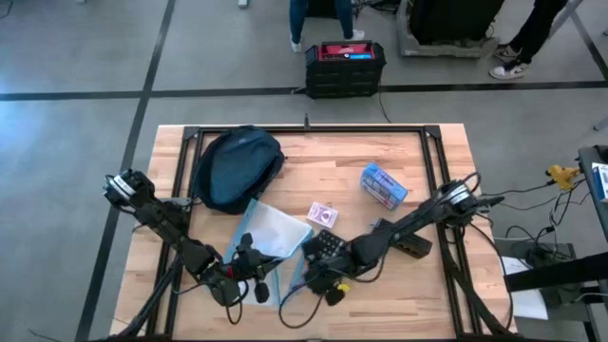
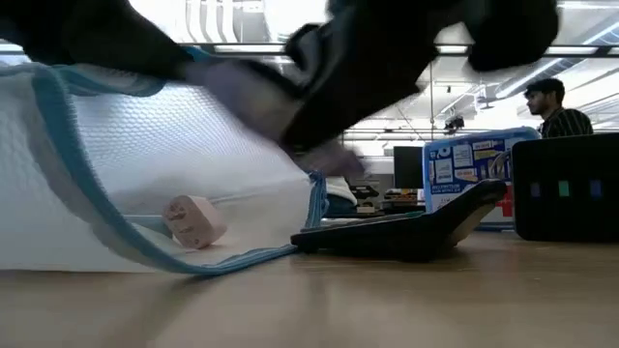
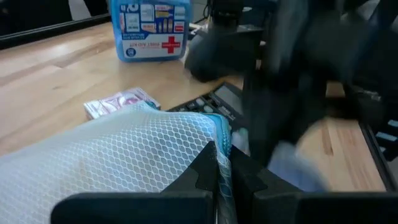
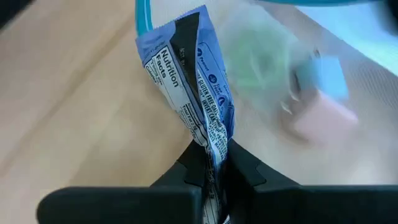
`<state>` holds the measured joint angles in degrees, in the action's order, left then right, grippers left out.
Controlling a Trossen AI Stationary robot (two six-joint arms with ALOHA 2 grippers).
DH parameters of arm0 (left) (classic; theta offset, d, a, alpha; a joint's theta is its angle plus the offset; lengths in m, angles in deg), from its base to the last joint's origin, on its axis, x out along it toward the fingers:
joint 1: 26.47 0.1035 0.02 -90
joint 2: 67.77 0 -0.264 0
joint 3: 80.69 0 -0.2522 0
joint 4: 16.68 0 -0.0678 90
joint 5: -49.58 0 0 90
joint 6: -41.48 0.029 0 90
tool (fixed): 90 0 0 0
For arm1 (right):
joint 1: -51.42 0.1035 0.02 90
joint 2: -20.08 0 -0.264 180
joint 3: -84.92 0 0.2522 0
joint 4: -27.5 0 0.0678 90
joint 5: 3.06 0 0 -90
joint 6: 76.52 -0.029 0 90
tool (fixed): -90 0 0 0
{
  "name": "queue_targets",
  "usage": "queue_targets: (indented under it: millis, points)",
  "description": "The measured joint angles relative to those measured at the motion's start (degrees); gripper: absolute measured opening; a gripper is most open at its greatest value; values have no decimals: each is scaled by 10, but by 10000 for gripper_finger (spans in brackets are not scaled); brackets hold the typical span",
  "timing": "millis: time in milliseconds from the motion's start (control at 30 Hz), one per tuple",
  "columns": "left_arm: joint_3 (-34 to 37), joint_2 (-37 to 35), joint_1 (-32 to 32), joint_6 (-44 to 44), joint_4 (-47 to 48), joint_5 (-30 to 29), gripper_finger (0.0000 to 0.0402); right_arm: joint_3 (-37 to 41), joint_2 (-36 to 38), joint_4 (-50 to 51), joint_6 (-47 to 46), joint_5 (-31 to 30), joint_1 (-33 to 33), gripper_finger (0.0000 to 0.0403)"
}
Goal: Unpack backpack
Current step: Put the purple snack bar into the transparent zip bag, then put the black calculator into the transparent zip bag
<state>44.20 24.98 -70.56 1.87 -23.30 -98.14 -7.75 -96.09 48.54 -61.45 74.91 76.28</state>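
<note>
The dark navy backpack (image 1: 237, 166) lies on the table's far left, untouched. Nearer, a white mesh pouch with light-blue edging (image 1: 271, 233) holds small items, among them a pink one (image 2: 193, 220). My left gripper (image 3: 225, 163) is shut on the pouch's edge at the table's near side. Just right of it, my right gripper (image 4: 214, 163) is shut on a blue snack bar (image 4: 193, 81) at the pouch's mouth. Whether the bar is inside or outside the pouch cannot be told. My left gripper pinches the pouch's blue-trimmed edge (image 3: 221, 140) between its two fingers, coming nearly level from the near left. That end of the pouch is raised off the table, and the rest slopes down onto the wood. My right gripper pinches the snack bar's crimped wrapper end (image 4: 216, 146) between its two fingers, slanting down from the right. The bar stands out beyond the fingertips, roughly in line with them, toward the pouch's blue edge (image 4: 142, 18).
A black calculator (image 2: 406, 232) lies just beside the pouch under my right arm. A pink packet (image 1: 323, 214) and a blue first-aid box (image 1: 383, 185) sit mid-table. A black box (image 2: 566, 188) stands to the right. People stand beyond the far edge.
</note>
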Motion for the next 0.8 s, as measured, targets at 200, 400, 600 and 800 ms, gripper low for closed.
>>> queue_targets:
  millis: [200, 400, 600, 800]
  points:
    - [-2, 0, -1, -1, -2, 2, 0, -16, -53, -93, 86, -90, -2, 31]
    - [-2, 5, 1, 0, -7, 0, 0, -62, -85, -84, 83, -117, -5, 165]
    - [-1, 31, 6, -11, -22, 2, 0, -63, -64, -53, 61, -125, -2, 267]
    - [-1, 51, 5, -16, -46, 18, 0, -61, -25, 62, 1, -136, 18, 284]
